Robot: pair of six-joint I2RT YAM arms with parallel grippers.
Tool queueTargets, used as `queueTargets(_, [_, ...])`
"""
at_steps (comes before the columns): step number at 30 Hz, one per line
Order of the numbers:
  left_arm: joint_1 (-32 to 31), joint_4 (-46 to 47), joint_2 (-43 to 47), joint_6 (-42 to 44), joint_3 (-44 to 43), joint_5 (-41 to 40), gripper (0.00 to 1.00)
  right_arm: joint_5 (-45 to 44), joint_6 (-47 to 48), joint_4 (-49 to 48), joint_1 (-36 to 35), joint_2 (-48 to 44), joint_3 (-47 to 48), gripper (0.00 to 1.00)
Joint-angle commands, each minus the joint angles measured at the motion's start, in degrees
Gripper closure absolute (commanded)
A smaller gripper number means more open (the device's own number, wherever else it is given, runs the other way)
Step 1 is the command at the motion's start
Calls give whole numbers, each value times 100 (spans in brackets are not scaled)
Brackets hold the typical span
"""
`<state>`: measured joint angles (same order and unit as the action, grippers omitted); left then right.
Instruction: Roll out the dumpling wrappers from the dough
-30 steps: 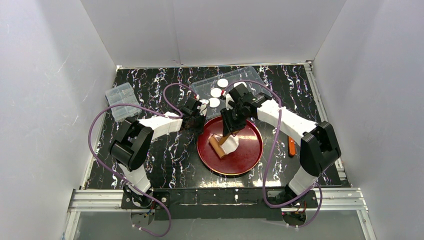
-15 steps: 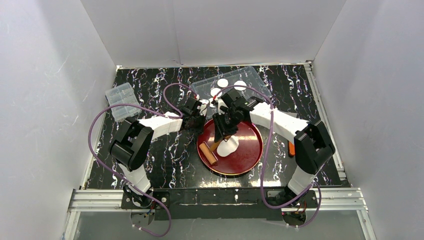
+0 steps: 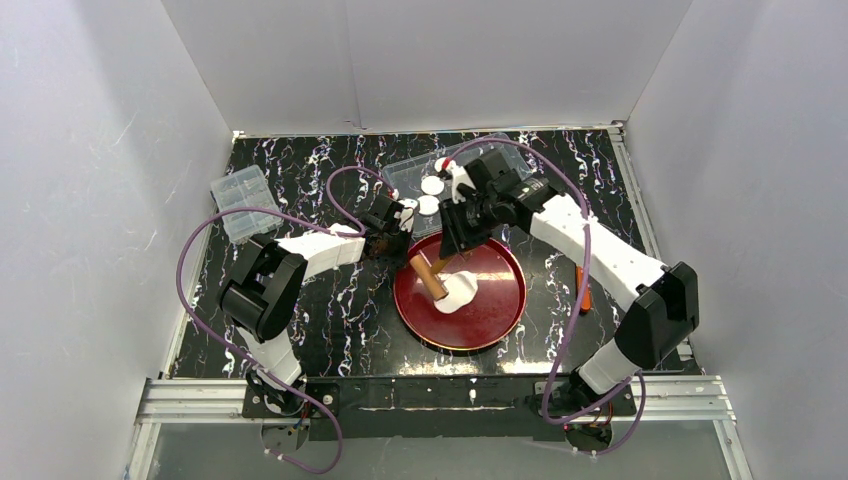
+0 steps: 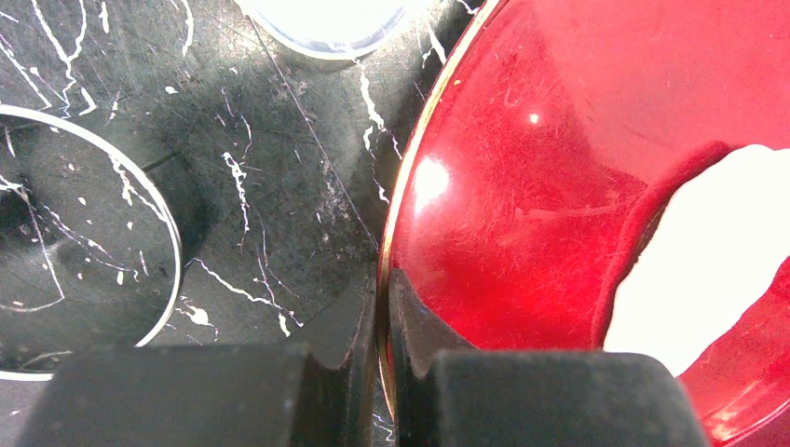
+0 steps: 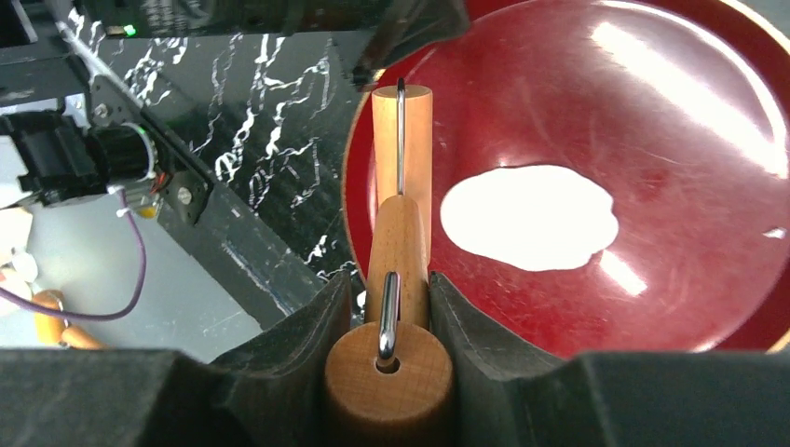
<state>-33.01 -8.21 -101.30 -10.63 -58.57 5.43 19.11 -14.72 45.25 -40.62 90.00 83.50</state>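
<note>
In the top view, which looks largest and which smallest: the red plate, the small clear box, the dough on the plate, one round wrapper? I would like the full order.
1. red plate
2. small clear box
3. dough
4. dumpling wrapper, clearly the smallest

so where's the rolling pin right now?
Top view: the rolling pin is over the left part of the red plate, just left of the flattened dough, with its handle clamped in the right gripper.
</note>
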Motion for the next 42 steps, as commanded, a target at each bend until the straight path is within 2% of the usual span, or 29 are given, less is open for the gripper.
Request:
queueTargets(1, [-12,-561,-189,255,128,-420,100,-343,152,362,193,-68,9,99])
queueTargets(4, [-12,-562,-184,255,131,-425,100,-484,234,631,204,124,-64,99])
queueTargets(9, [-11,-546,-187,255,139,-425,100,-700,246,546,240,280,-391,99])
queueTargets(18, [-7,-546,-194,255,135,-445,100,-590,36,11,141,567,-1168,99])
queueTargets(26, [-12,-547,-200,255,130,-444,100,-570,-158,-299,-36,605,-1441,99])
queueTargets(33, [-12,-542,-204,259,140,-450,100,-371,-163,-268,-95,548,-1239,99])
queueTargets(39, [-12,-551,-200,264,133,-462,100,277,-112,-97,-104,64,-366,99])
queueTargets(42, [-8,-551,-197,265,138,-462,100,233,-10,57,-84,-136,3,99])
